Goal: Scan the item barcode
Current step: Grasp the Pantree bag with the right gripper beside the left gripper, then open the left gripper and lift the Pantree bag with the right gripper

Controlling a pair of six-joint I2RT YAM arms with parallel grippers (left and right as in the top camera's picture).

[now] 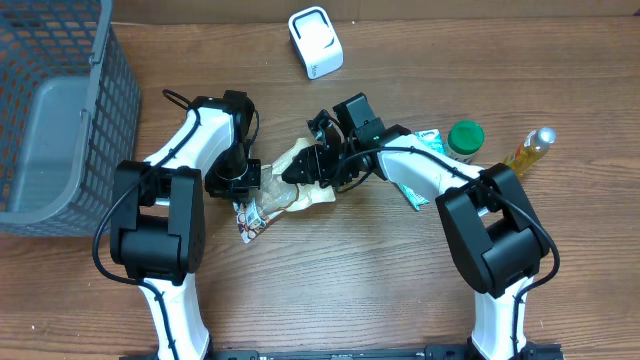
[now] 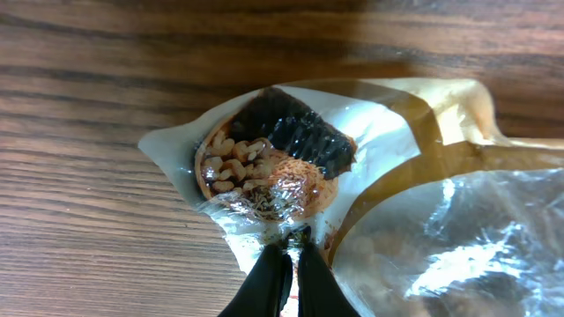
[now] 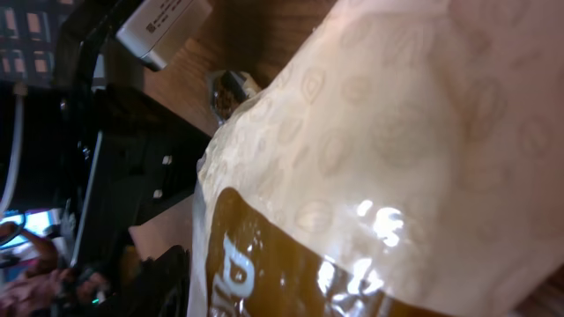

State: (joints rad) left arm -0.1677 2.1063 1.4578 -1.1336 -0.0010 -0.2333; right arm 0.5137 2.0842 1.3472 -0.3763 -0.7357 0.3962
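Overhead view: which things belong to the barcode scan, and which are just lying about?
For the job: snack bag, pinched by left hand; white device, likely the scanner.
Lying about: grey basket, green-lidded jar, yellow bottle, teal packet.

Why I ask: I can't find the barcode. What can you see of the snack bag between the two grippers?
The snack bag is a crinkled, glossy plastic pouch, cream with brown bands and a clear patch, printed with a picture of a nut-like snack. It hangs or lies crumpled between the arms over the wooden table. The left gripper pinches its sealed edge. The right gripper is at its other end, its grip unclear. No barcode shows in any view.
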